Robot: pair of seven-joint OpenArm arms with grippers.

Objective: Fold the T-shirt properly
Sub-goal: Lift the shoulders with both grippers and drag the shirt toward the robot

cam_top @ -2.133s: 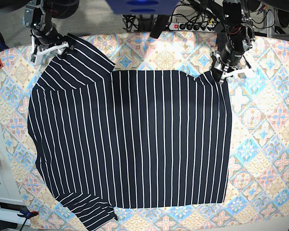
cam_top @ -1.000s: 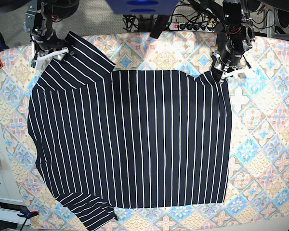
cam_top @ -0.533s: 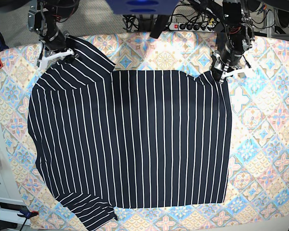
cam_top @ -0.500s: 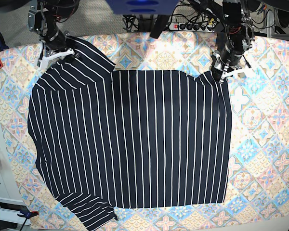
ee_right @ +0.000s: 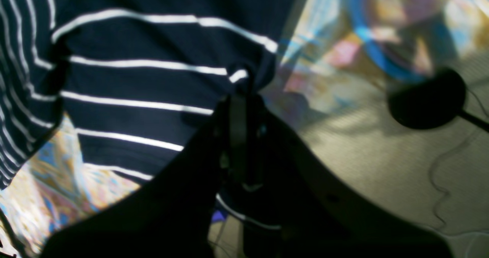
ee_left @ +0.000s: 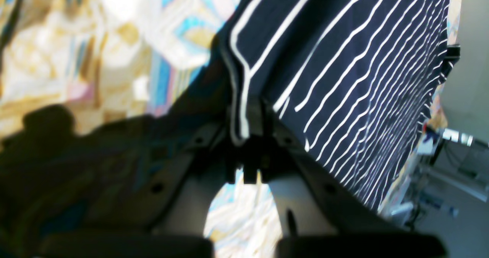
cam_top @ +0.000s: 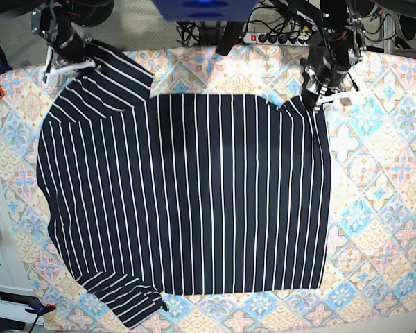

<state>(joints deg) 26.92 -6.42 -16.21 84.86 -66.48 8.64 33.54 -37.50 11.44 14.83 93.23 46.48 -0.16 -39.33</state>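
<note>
Looking from the base view, we see the T-shirt (cam_top: 187, 201) spread flat on the tablecloth (cam_top: 381, 208), both arms at its far corners. Our left gripper (ee_left: 248, 135) appears clamped on a folded shirt edge. Our right gripper (ee_right: 240, 109) is likewise pinched on the sleeve hem, a detail overhead misses.

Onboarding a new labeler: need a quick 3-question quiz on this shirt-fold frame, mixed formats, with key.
1. True or false: both grippers are shut on the shirt.
2. Multiple choice: in the base view, where does the left gripper hold the shirt? A) bottom hem B) top right corner C) lower left sleeve
3. Short answer: what lies under the shirt?

Key:
1. True; the right gripper pinches the top left sleeve, and the left pinches too.
2. B
3. A patterned tablecloth.
</note>
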